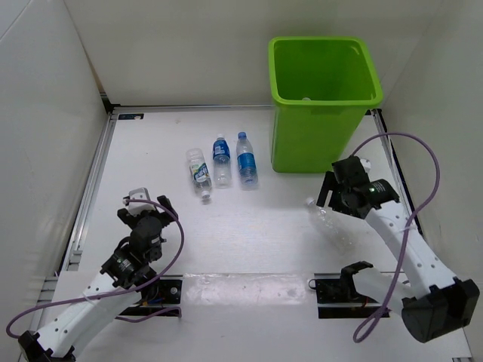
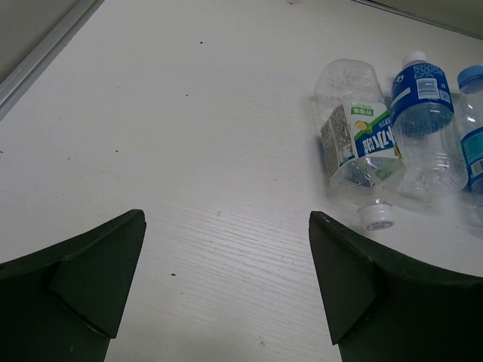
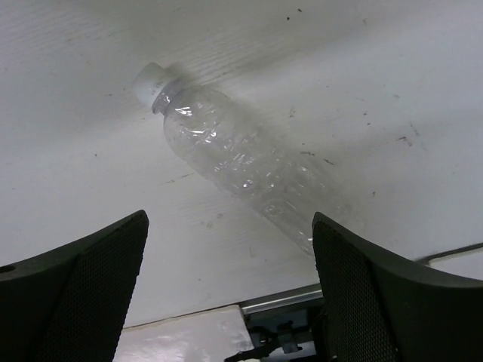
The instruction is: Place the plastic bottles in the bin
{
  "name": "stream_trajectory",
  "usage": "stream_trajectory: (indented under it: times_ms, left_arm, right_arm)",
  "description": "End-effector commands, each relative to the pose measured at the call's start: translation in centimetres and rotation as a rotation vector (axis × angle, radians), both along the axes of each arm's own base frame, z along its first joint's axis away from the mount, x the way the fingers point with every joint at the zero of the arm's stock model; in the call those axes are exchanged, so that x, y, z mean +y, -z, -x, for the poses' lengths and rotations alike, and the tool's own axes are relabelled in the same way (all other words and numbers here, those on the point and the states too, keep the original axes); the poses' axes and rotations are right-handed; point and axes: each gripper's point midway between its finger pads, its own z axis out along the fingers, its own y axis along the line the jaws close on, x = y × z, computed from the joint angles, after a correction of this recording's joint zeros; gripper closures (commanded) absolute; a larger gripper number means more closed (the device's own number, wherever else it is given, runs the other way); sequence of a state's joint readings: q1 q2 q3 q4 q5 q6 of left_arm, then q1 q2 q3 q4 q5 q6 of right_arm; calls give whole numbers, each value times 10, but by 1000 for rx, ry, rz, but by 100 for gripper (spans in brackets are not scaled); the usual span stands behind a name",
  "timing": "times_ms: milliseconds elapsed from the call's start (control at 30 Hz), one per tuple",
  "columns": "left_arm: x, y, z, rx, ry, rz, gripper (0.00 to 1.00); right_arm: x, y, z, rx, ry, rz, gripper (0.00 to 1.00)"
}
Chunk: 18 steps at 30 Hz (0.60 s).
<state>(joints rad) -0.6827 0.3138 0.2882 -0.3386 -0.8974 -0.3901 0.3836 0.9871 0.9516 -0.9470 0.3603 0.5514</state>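
Lying upper-centre: white-green bottle (image 1: 198,173) beside 2 blue-labelled bottles (image 1: 221,160). Clear, white-capped unlabelled bottle (image 1: 330,223) sits lower right. Lime bin (image 1: 309,139) upper right. Jaws apart, empty: left gripper (image 2: 226,219), right gripper (image 3: 229,217).

Tool (image 3: 228,226) spread wide over tabletop (image 3: 377,75); just ahead, lying flat, clear unlabelled bottle (image 3: 241,170), white-capped end far-left.

Four in all: two blue-labelled bottles (image 1: 221,158) (image 1: 247,160) side by side at upper centre, one white-green-labelled bottle (image 1: 198,172) just left of them, one unlabelled bottle (image 1: 328,221) at centre right. One bin (image 1: 309,143), upper right. Two arms (image 1: 90,290) (image 1: 411,249), lower corners.
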Motion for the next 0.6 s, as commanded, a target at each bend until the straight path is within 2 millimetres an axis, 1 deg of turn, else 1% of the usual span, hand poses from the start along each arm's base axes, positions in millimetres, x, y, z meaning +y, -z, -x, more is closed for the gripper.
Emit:
stream_trajectory:
  times_ms: [0,33,67,100,133,200,233,300,333,433,467,567]
  left_arm:
    - [4,-4,1,-9,-23,8,0]
    - [4,-4,1,-8,-24,8,0]
    - [5,-5,1,-13,-26,11,0]
    - [5,-4,1,-9,-27,6,0]
    - [5,-4,2,-11,-31,9,0]
    - [5,-5,1,-12,-29,10,0]
    - [5,-4,2,-10,-29,10,0]
    - [5,-4,2,-11,-30,11,0]
    - [6,-5,2,-11,-34,10,0]
    - [6,-4,1,-10,-34,11,0]
    - [6,-4,2,-10,-33,10,0]
    - [6,-5,1,-10,-33,11,0]
  right_arm:
    - [12,12,-8,58,63,-93,10]
    - [19,14,-12,59,40,-106,10]
    - [20,14,-15,59,23,-89,10]
    - [21,27,-17,111,23,-61,10]
    - [23,31,-17,130,20,-50,10]
    - [26,46,-17,189,27,-41,10]
    - [26,61,-16,249,42,-19,10]
    - [23,67,-18,276,71,9,10]
    - [23,80,-14,334,78,37,10]
    - [22,92,-15,373,83,64,10]
    - [23,94,-15,378,77,65,11]
    - [20,94,-18,372,84,49,11]
